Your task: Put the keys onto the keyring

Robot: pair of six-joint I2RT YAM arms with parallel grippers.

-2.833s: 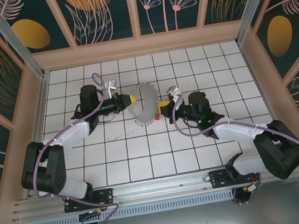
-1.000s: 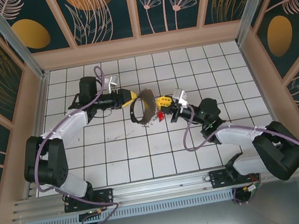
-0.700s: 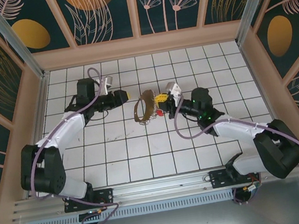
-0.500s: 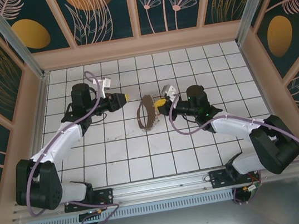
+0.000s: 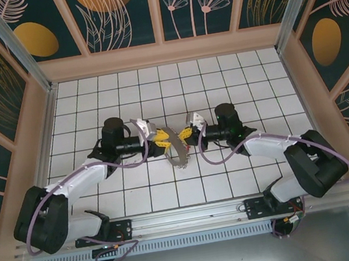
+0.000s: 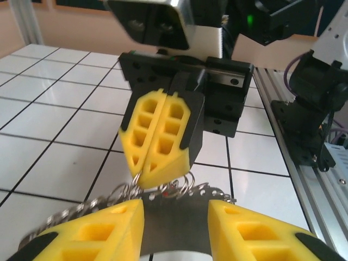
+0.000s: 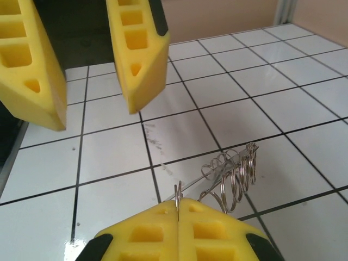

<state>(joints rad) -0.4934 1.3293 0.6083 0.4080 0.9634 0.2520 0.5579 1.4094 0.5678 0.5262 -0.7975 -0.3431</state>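
The keyring (image 5: 177, 150) is a thin silvery hoop, held up on edge between the two arms. Its rim (image 6: 174, 217) carries small wire rings (image 7: 235, 175). My right gripper (image 7: 178, 204) is shut on one of these rings at the hoop's edge; it also appears in the left wrist view (image 6: 148, 181) and from above (image 5: 185, 133). My left gripper (image 6: 176, 215) is open, and the hoop's dark band lies in the gap between its fingers (image 6: 92, 234). It faces the right gripper (image 5: 182, 136). A speck of red (image 6: 173, 188) shows among the rings; the keys' shapes are hidden.
The floor is white tile (image 5: 220, 84) with dark grout, enclosed by tall, dark floral walls with tan frames (image 5: 163, 53). A metal rail (image 5: 187, 217) runs along the near edge by the arm bases. The right arm's base (image 6: 315, 109) stands close behind in the left wrist view.
The left gripper, which had let go and pulled away to the left, has come back to the hoop. Both grippers and the hoop have shifted toward the near edge.
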